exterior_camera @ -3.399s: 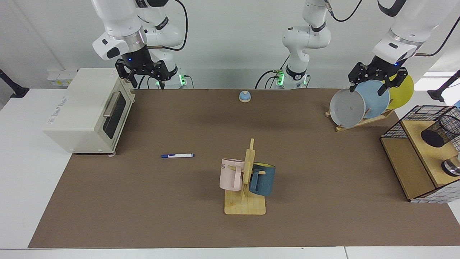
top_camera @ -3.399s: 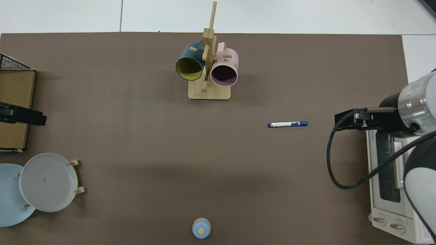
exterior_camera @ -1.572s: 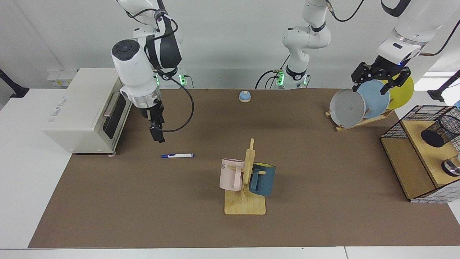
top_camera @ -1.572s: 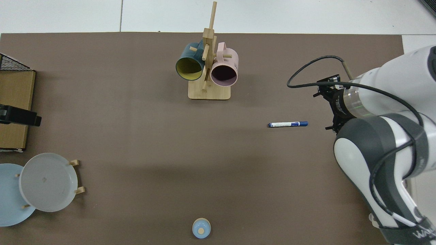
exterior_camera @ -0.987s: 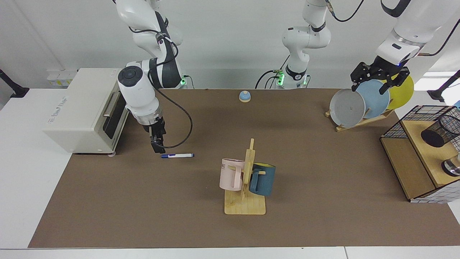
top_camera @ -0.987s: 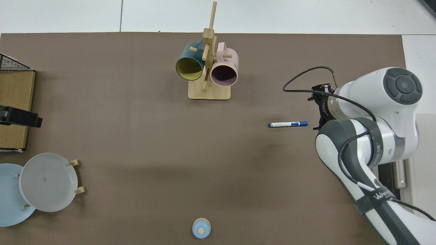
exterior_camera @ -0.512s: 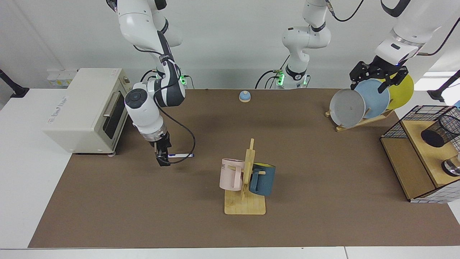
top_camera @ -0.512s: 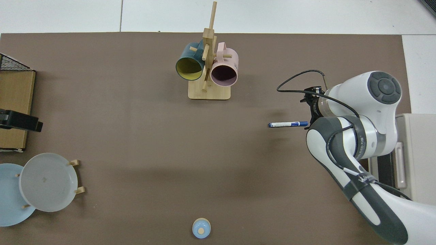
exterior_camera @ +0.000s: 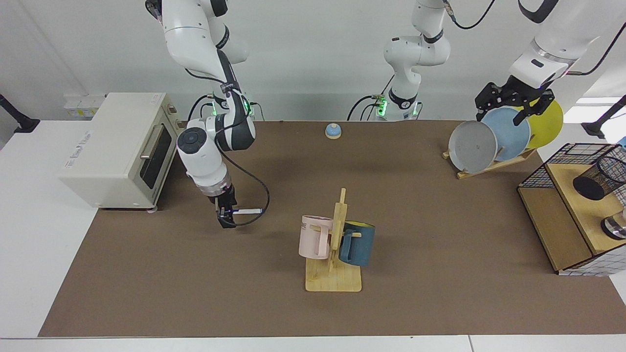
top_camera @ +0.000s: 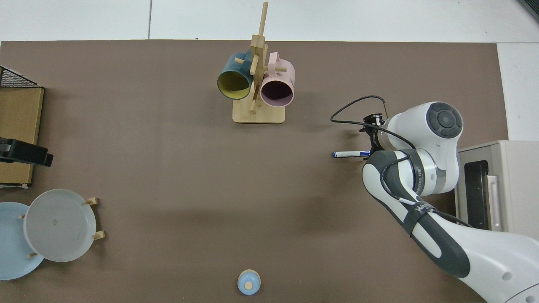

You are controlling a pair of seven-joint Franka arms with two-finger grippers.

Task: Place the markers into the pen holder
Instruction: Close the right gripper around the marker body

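Observation:
The marker [exterior_camera: 248, 211] lies flat on the brown mat, white barrel pointing right in the facing view; it also shows in the top view as marker [top_camera: 351, 154]. My right gripper [exterior_camera: 226, 215] is down at the marker's blue left end, open, with one finger in front of the pen and the end hidden behind it. The pen holder [exterior_camera: 599, 178], a black mesh cup, rests tilted on the wooden shelf at the far right. My left gripper [exterior_camera: 508, 108] waits open above the plates.
A toaster oven [exterior_camera: 117, 146] stands just left of the right arm. A wooden mug rack [exterior_camera: 335, 244] with two mugs is mid-table. A plate rack [exterior_camera: 489, 142], a small bell [exterior_camera: 333, 130], a wire basket [exterior_camera: 562, 161] and a shiny round object [exterior_camera: 615, 227] stand further off.
My right arm swung from above the toaster oven down to the mat, then slid right until the gripper stands over the marker's blue end. The marker has not moved. The left arm barely shifted.

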